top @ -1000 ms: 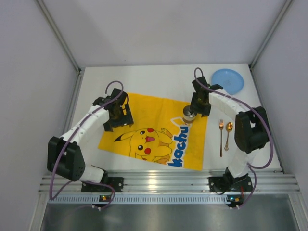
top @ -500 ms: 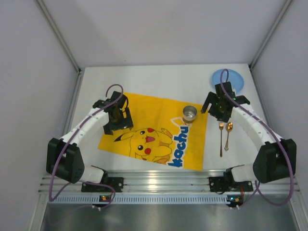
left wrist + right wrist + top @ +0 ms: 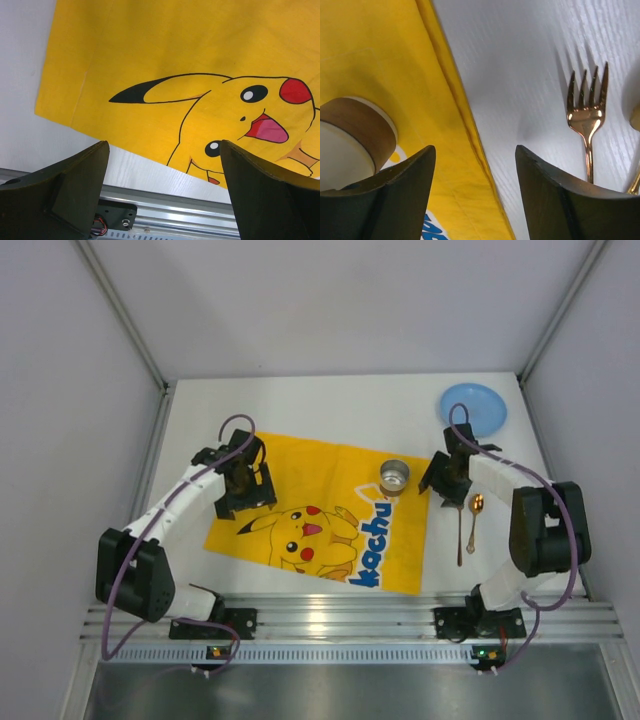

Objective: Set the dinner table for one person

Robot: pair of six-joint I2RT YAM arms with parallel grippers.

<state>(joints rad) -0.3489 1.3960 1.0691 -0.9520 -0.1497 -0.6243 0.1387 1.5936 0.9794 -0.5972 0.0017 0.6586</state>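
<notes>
The white dinner table (image 3: 330, 405) carries a yellow Pikachu cloth (image 3: 320, 510). A metal cup with a brown band (image 3: 394, 477) stands upright on the cloth's far right part and shows at the left of the right wrist view (image 3: 350, 137). A copper fork (image 3: 460, 525) and spoon (image 3: 474, 518) lie on the bare table right of the cloth. A blue plate (image 3: 474, 408) sits at the far right corner. My right gripper (image 3: 441, 488) is open and empty over the cloth's right edge (image 3: 475, 150), between cup and fork (image 3: 587, 117). My left gripper (image 3: 244, 492) is open and empty above the cloth's left part (image 3: 164, 145).
The silver slotted rail (image 3: 330, 618) runs along the near edge and shows in the left wrist view (image 3: 170, 205). Grey walls (image 3: 70, 390) close in the table on the left, the back and the right.
My right gripper left the cup standing on the cloth, swung right toward the plate, then came back to the cloth's right edge beside the fork. The left arm has barely moved.
</notes>
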